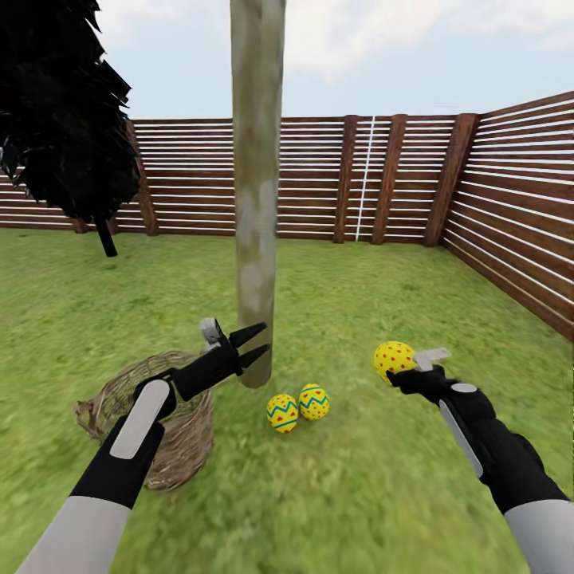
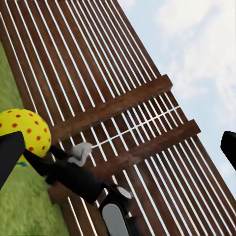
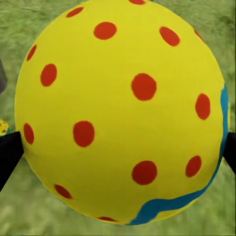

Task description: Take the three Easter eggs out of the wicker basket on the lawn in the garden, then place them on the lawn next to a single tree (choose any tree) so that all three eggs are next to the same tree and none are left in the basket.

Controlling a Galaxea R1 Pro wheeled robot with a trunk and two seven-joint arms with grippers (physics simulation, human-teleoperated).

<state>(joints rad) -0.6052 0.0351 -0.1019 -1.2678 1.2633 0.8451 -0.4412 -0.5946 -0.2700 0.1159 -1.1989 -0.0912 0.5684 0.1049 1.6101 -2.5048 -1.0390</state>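
Two eggs (image 1: 297,407) are laid touching on the lawn (image 1: 383,494) beside the tree (image 1: 257,199); a third egg (image 1: 393,358) is held aloft; the wicker basket (image 1: 179,446) is tipped.

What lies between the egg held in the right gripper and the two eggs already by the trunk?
Only bare lawn, seen in the head view, separates the held egg in the right gripper from the two eggs at the tree.
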